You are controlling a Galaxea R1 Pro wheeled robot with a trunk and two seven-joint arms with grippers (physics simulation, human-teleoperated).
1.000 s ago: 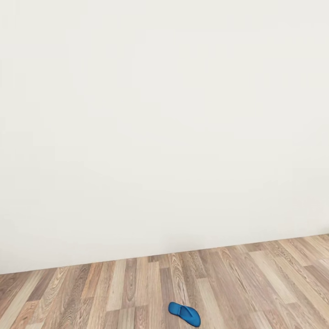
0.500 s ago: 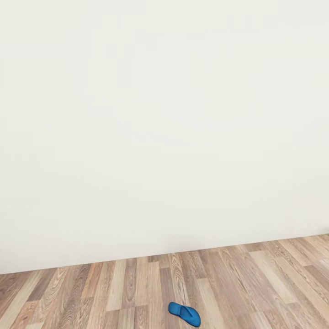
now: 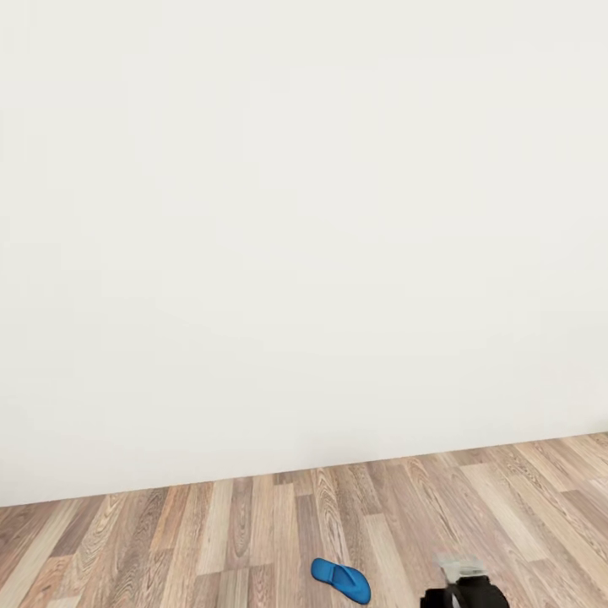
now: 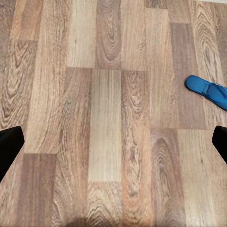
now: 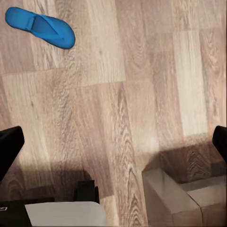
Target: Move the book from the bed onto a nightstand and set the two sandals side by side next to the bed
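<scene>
1. New since half a second ago: a dark and grey part of the robot's right arm [image 3: 463,584] has come up into the bottom edge of the head view, just to the right of the sandal [image 3: 340,581]. The wall, the floor [image 3: 211,540] and the sandal sit exactly as before, so the camera has not moved; only the arm has.

2. Right claw [image 5: 113,142]: both dark fingertips [image 5: 9,146] show at opposite edges of the right wrist view, spread wide with bare planks between them. It holds nothing. The sandal [image 5: 40,27] lies flat on the floor well ahead of this claw and off toward one fingertip's side, not between the fingers.

3. Left claw [image 4: 113,146]: its fingertips [image 4: 8,149] likewise stand far apart over bare floor, empty. The sandal [image 4: 208,90] is ahead and out to one side, partly cut by the frame edge.

4. The grey and dark shapes low in the right wrist view are probably parts of the robot's own body, though the view is too partial to be sure.

5. What it means: the right arm seems to be starting its reach for this sandal, so the pickup is likely just beginning. Nothing of the task looks finished from here, since the sandal lies alone with no bed beside it.
</scene>
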